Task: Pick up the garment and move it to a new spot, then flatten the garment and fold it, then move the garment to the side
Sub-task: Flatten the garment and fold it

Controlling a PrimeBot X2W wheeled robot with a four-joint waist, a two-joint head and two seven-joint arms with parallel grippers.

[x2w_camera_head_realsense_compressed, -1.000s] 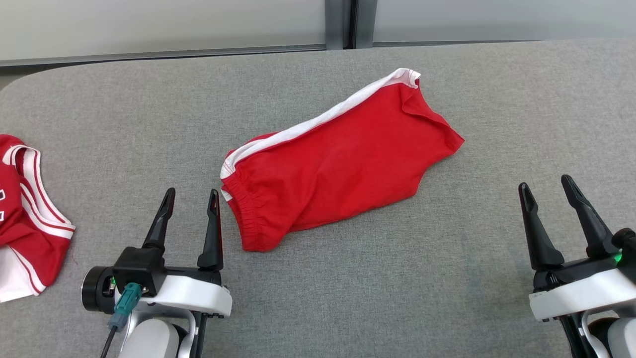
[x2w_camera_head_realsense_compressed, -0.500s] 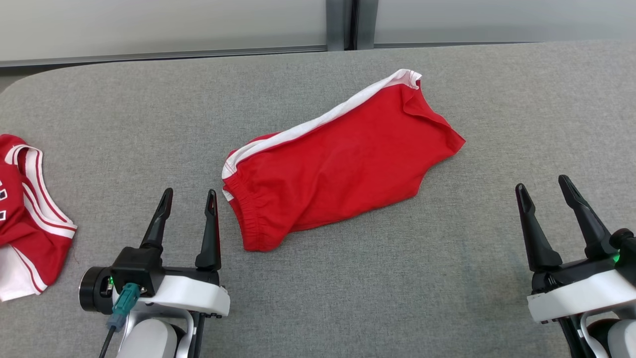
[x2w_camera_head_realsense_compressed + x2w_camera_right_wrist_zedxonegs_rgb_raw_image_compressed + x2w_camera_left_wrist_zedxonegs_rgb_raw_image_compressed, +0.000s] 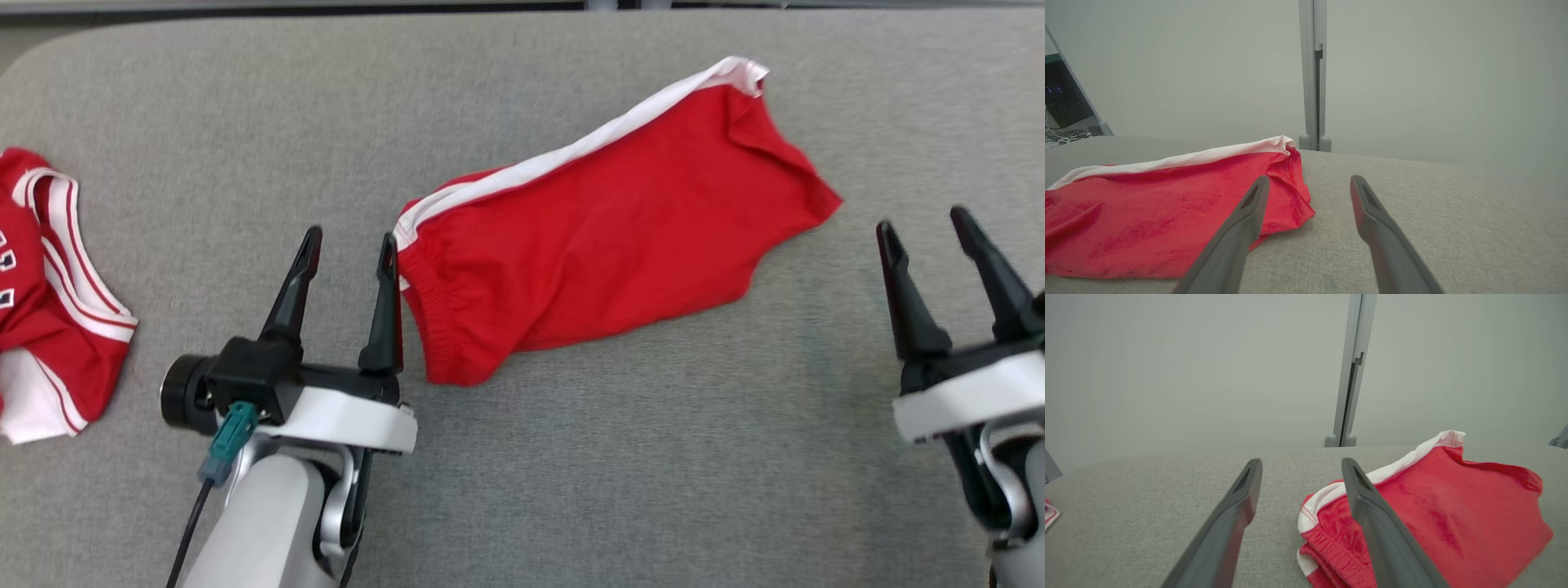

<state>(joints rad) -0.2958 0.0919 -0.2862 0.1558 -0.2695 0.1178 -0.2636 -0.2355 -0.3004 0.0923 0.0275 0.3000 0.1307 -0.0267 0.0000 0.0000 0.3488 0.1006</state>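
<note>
The garment (image 3: 604, 237) is a pair of red shorts with a white side stripe, lying folded and slanted across the middle of the grey table (image 3: 653, 474). My left gripper (image 3: 349, 241) stands open just left of its elastic waistband, holding nothing. My right gripper (image 3: 922, 220) is open to the right of the garment's far corner, with bare table between them. In the left wrist view the garment (image 3: 1433, 522) lies right of my gripper (image 3: 1300, 465). From the right wrist, the garment (image 3: 1159, 212) sits to the left of my gripper (image 3: 1309, 181).
A second red and white garment (image 3: 49, 302) lies bunched at the table's left edge. A pale wall with a grey post (image 3: 1349, 371) stands behind the table. Bare grey cloth lies in front of the shorts.
The head camera has tilted down, so the whole scene sits higher and larger in view. Both grippers stay open and have moved a little nearer the garment.
</note>
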